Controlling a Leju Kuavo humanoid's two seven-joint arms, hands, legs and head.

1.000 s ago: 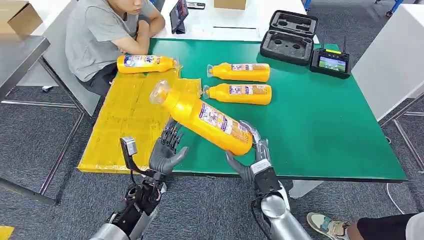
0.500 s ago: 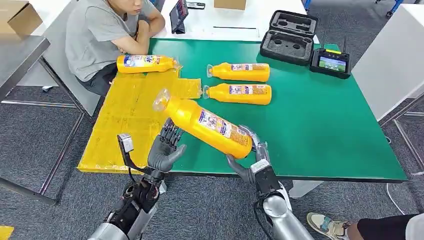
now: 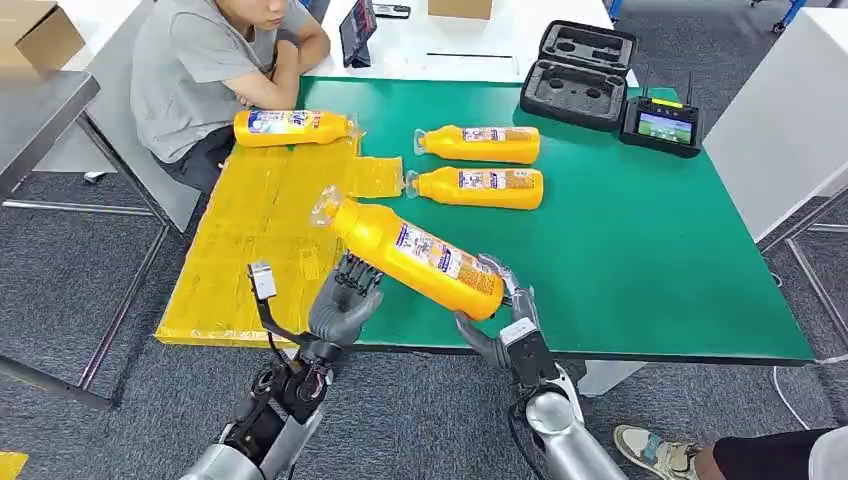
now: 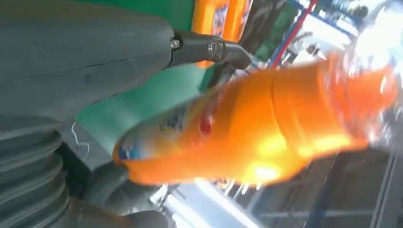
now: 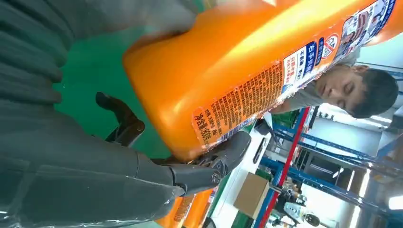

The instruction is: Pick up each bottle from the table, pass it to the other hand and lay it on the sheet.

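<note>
- Green mat covering the bench (image 3: 640,250), with a yellow sheet (image 3: 250,250) spread over its left part and hanging past the near edge.
- Grey carpet floor (image 3: 80,280) all round; white table (image 3: 480,40) behind the bench, carrying a tablet (image 3: 357,32) and a cardboard box (image 3: 460,8).
- Black foam-lined case (image 3: 580,72) open at the far right of the bench, a remote controller with a lit screen (image 3: 660,125) just beside it.
- Person in a grey shirt (image 3: 190,80) seated at the far left corner, arms folded on the bench edge.
- Shoe of a second person (image 3: 650,452) on the floor at the lower right.
- One orange bottle on the sheet (image 3: 290,127) lying at its far end, cap to the right.
- Two more orange bottles lying side by side on the green mat, caps to the left: far one (image 3: 480,143), near one (image 3: 478,187).
- Held bottle (image 3: 410,255) in the air above the near edge of the bench, tilted, clear cap up and to the left over the sheet's edge, base low at the right.
- Right robot hand (image 3: 500,310) wrapped round the base of the held bottle, fingers and thumb clamped on it in the right wrist view.
- Left robot hand (image 3: 345,300) by the bottle's shoulder, palm up, fingers spread and unclosed; contact with the bottle not clear.
- Against half a second ago: held bottle lower and flatter, its cap end nearer the bench; left robot hand risen and moved right, closer to the bottle; lying bottles, case, controller and seated person unchanged.
</note>
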